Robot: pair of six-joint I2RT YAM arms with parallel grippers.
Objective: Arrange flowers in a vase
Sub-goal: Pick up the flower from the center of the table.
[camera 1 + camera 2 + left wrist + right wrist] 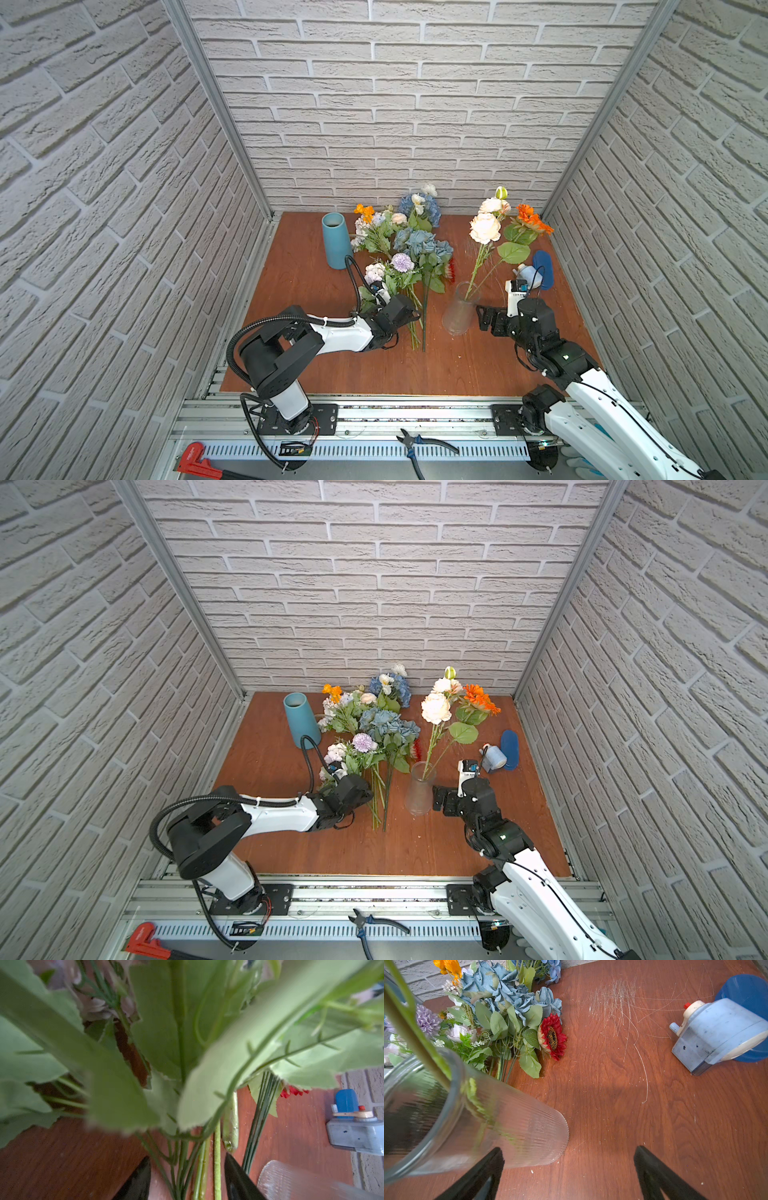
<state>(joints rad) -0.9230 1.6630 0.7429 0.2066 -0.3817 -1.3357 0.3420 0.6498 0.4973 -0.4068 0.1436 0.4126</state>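
Your loose flowers (409, 266) lie flat on the bench (316, 365), stems (415, 332) toward the near edge, blooms toward the back wall. Left pincer (187, 1156) sits partly apart astride those stems. Right pincer (569, 1148) gapes wide, empty, just beside the glass vase (517, 1126).

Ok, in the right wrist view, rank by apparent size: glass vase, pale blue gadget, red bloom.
Largest: glass vase, though it is nearest the camera.
Then: pale blue gadget.
Smallest: red bloom.
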